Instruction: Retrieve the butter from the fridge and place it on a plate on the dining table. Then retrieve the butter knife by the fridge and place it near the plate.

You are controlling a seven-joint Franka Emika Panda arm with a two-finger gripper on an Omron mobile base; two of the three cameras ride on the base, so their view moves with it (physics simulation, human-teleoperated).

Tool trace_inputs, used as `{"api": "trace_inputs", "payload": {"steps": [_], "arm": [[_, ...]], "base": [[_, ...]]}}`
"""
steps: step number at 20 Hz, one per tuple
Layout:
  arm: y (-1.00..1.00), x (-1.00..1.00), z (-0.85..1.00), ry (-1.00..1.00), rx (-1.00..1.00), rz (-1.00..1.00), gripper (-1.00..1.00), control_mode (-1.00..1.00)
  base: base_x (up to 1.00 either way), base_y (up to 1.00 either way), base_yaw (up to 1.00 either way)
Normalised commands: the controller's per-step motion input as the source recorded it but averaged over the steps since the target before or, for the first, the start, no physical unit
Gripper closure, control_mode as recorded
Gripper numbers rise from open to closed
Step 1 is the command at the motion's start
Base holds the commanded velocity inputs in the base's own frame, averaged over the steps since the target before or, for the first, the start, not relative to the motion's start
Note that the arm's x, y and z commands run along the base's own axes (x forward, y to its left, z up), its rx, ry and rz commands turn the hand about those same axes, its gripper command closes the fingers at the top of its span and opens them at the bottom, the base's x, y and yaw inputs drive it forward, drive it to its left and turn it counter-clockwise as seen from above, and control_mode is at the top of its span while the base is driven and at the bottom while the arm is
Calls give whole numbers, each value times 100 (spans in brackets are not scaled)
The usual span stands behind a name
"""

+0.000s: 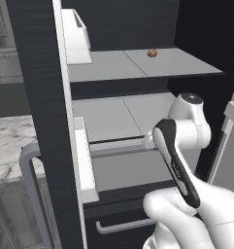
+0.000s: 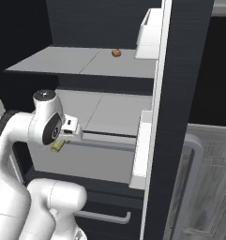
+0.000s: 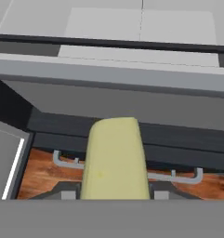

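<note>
The tall dark navy-black double-door fridge [image 1: 36, 97] stands with both doors swung open, showing grey shelves [image 1: 138, 63] inside and a dark drawer with a grey bar handle [image 1: 123, 226] below. White door bins [image 2: 149, 28] are mounted on the inner faces of both doors.

The white robot arm reaches into the fridge opening at the level of the lower shelf front. Its hand [image 2: 63, 140] is clenched on the small yellowish-green oblong stick of butter [image 3: 115, 160]. In the hand view the stick sits between the two finger tips and projects away from the camera, with the front edge of a grey shelf beyond it and the drawer handles and a strip of brown wood floor [image 3: 43, 174] below. In the right base view one end of the butter shows just beneath the hand, in front of the shelf edge and clear of the shelf surface.

A small brown round item [image 1: 152, 53] rests on the upper shelf, well apart from the hand.

A white-and-grey veined marble table top [image 1: 9, 146] lies beyond the left door.
</note>
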Motion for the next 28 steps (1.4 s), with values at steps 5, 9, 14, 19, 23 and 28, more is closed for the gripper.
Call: {"api": "trace_inputs", "payload": {"steps": [5, 9, 14, 19, 23, 28], "arm": [[0, -91, 27, 2, -13, 4, 100, -100], [-8, -45, 19, 13, -2, -4, 100, -100], [-16, -14, 6, 1, 3, -2, 100, -100], [0, -3, 0, 0, 0, 0, 100, -100], [0, -26, 0, 0, 0, 0, 100, 100], [0, 0, 0, 0, 0, 0, 100, 100]], "base": [[0, 0, 0], [0, 0, 0], [0, 0, 0], [0, 0, 0], [-38, 0, 0], [-83, 0, -15]]}}
